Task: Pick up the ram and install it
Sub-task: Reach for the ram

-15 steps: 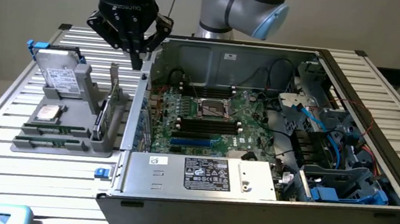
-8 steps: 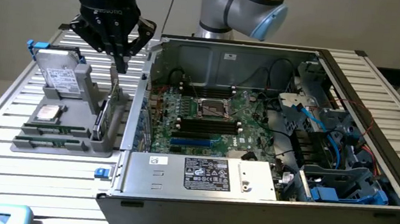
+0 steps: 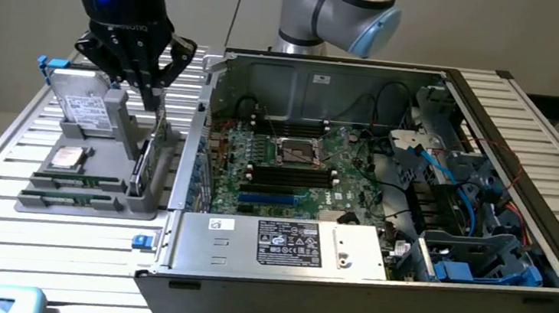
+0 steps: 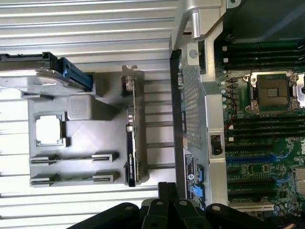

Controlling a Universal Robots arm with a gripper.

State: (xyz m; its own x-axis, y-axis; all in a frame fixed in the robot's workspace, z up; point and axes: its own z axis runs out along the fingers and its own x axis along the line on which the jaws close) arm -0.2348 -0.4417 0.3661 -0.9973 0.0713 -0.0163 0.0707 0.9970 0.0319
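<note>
Ram sticks (image 3: 74,180), two, lie in one gray tray (image 3: 105,157).

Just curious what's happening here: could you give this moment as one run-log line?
claw: shut, nothing seen held, above tray | ram: lying in tray | case: open, beside tray

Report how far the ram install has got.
Done: nothing beyond the computer case standing open. In hand: the gripper is shut, apparently holding nothing, above the grey tray near the upright expansion card. Left: both ram sticks lie in the tray's holders, not yet picked up, so pickup and seating on the motherboard are undone.
</note>
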